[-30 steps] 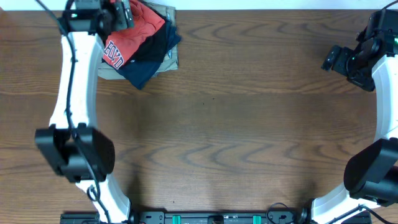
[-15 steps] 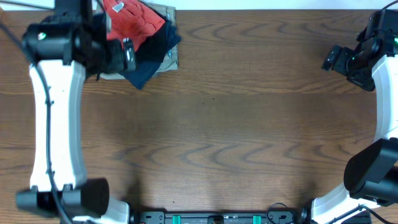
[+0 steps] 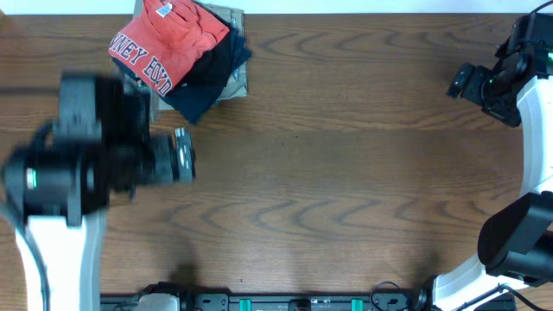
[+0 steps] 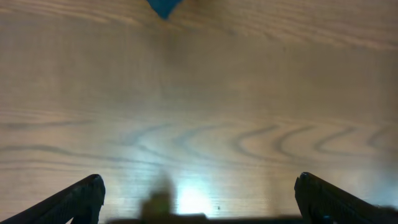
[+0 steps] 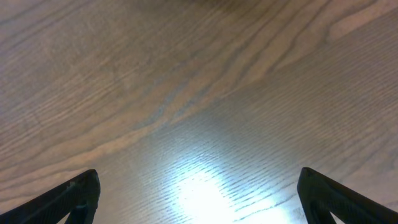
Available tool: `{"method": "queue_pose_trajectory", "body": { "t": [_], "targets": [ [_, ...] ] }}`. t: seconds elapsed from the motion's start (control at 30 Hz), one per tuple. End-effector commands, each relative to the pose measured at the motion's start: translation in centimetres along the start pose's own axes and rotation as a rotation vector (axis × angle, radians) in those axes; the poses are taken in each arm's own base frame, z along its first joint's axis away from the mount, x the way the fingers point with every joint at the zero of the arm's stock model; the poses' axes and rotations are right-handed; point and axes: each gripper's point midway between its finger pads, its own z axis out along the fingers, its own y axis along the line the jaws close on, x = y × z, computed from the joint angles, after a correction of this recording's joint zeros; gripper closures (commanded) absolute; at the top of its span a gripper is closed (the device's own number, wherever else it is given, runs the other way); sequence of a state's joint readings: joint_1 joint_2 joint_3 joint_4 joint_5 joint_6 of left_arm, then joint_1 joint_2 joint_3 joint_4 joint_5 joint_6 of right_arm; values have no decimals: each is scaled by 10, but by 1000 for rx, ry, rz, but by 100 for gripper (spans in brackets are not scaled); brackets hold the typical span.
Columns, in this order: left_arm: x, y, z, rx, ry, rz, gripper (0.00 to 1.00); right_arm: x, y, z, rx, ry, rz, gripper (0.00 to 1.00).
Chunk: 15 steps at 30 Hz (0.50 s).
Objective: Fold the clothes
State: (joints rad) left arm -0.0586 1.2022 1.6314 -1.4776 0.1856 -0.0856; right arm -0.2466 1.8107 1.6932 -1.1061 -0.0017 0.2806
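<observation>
A pile of clothes sits at the table's far left: a red T-shirt [image 3: 168, 39] with white lettering on top, a dark navy garment [image 3: 212, 78] under it, and a grey one [image 3: 238, 82] beneath. A navy tip shows at the top of the left wrist view [image 4: 165, 6]. My left gripper [image 3: 183, 155] is blurred, in front of the pile and apart from it, open and empty over bare wood [image 4: 199, 193]. My right gripper [image 3: 458, 82] is at the far right, open and empty [image 5: 199, 193].
The wooden table [image 3: 346, 173] stretches between the two arms. The table's far edge runs just behind the clothes pile. The right arm's base [image 3: 514, 242] stands at the front right.
My left arm has pulled back from the clothes pile toward the table's front. The red T-shirt now lies spread on top of the pile. The right arm has not moved.
</observation>
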Motion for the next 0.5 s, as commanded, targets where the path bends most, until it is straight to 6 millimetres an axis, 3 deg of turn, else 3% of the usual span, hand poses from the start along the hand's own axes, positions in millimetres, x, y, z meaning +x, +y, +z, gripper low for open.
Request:
{"method": "queue_pose_trajectory", "body": {
  "t": [0.0, 0.27, 0.47],
  "targets": [
    [38, 0, 7, 19, 18, -35, 2, -1, -2, 0, 9, -2, -4, 1],
    [116, 16, 26, -5, 109, -179, 2, -1, -2, 0, 9, -2, -4, 1],
    [125, 18, 27, -9, 123, -180, 2, -1, -2, 0, 9, -2, -4, 1]
  ]
}}
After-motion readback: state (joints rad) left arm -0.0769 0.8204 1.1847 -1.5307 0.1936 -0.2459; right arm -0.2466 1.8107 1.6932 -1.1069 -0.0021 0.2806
